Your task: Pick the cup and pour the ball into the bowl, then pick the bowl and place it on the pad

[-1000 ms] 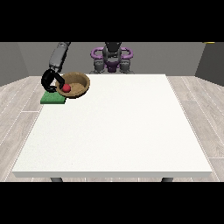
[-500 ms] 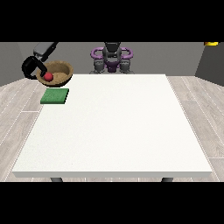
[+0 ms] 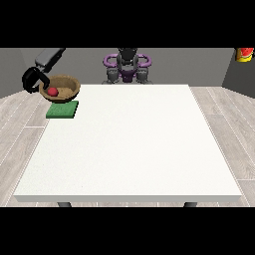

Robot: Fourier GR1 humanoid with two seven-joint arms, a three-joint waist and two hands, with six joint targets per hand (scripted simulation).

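At the view's left, the black hand point(image 3: 33, 78) is curled around the rim of the wooden bowl point(image 3: 63, 87), grasping it at its left edge. The bowl is held up in the air, above and just behind the green pad point(image 3: 63, 110), not resting on it. Inside the bowl sits the red ball point(image 3: 52, 91), lying toward the side nearest the hand. The pad lies flat at the far-left corner of the white desk point(image 3: 129, 144), its outer edge right at the desk's border. The bowl hangs partly beyond the desk's left edge, over the wood-plank floor point(image 3: 20, 119). The grey arm point(image 3: 49, 57) slopes down to that hand from upper right. At the far side of the desk, the robot's torso point(image 3: 127, 64) faces us, purple rings at its shoulders. The other hand does not show in this view.
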